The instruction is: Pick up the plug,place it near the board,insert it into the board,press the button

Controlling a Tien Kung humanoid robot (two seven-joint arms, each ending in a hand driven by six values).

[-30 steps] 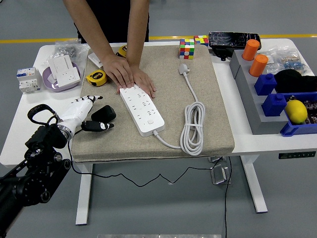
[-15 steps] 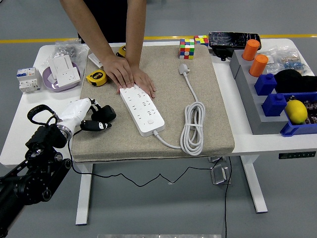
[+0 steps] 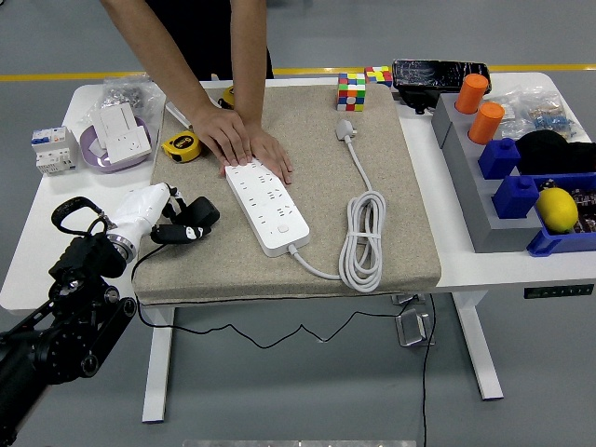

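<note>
One left hand (image 3: 158,216) now pinching the black plug (image 3: 196,216), fingers closed since before, board (image 3: 267,206) unmoved

Person (image 3: 200,37) cut off above the forearms by the top edge. Far end of power strip (image 3: 268,205) covered by the person's hands (image 3: 237,140). Plug (image 3: 196,216) partly hidden behind left hand (image 3: 154,216).
</note>
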